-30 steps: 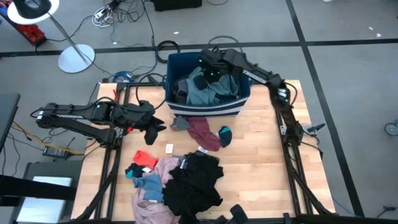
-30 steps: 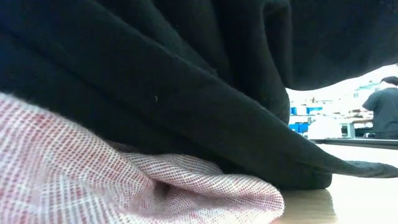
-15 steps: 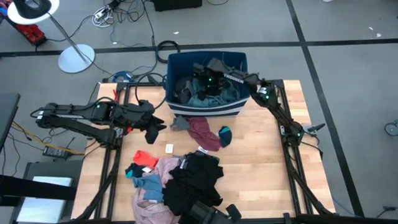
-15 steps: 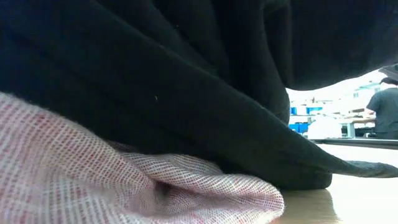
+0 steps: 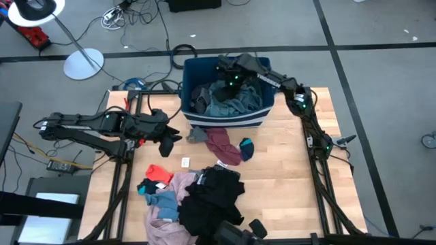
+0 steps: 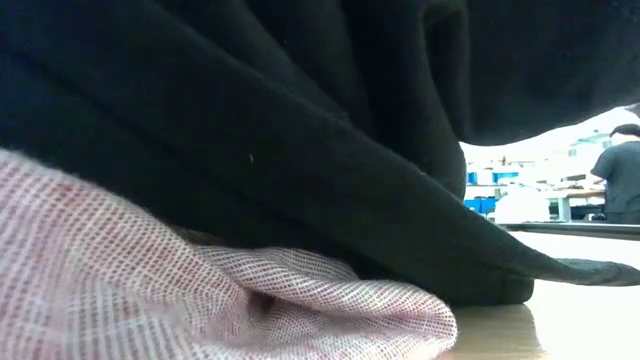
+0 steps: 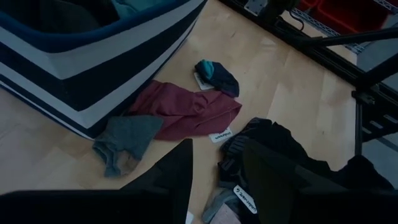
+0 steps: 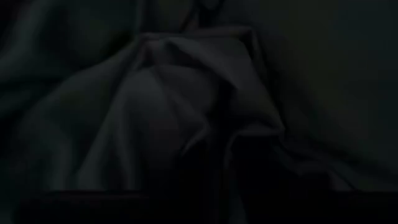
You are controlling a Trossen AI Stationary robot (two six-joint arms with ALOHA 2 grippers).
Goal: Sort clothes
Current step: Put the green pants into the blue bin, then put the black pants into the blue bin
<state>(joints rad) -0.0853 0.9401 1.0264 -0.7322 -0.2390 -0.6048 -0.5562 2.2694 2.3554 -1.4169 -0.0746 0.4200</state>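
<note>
The teal garment [image 5: 231, 103] lies in the blue bin [image 5: 187, 71] at the table's far edge with the right gripper [image 5: 230, 75] low over it, its opening hidden; release fully, then lift clear without snagging, left gripper [image 5: 169, 144] waiting near the left edge, fingers apart

Pale, smooth wooden table [image 5: 286, 184]; soft matt black cloth [image 6: 300, 130]; coarse open-weave pink fabric [image 6: 120, 290].

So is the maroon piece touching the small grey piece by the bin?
Touching. The left wrist view shows the maroon piece overlapping the edge of the grey piece, with no bare wood between them.
</note>
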